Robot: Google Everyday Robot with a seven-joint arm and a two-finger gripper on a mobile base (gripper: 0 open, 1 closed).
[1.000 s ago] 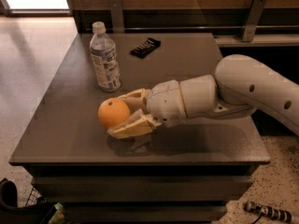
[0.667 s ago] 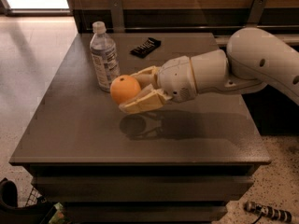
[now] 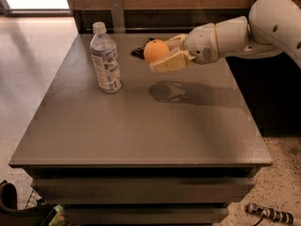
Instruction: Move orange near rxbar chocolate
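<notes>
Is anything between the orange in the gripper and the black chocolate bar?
Nothing visible. The gripper holds the round bright orange fruit aloft right beside the flat black-wrapped bar; the clear plastic water bottle stands apart, toward the camera's left.

The cream-yellow two-finger gripper (image 3: 159, 55) sits in the upper middle of the frame. Its fingers (image 3: 170, 62) are broad, flat and blocky. Behind it, a rounded white plastic wrist shell (image 3: 207, 39) bears a small patch of dark dots and a thin yellowish seam. At the upper right, a bulbous white arm housing (image 3: 277, 13) shows two small dark holes.
</notes>
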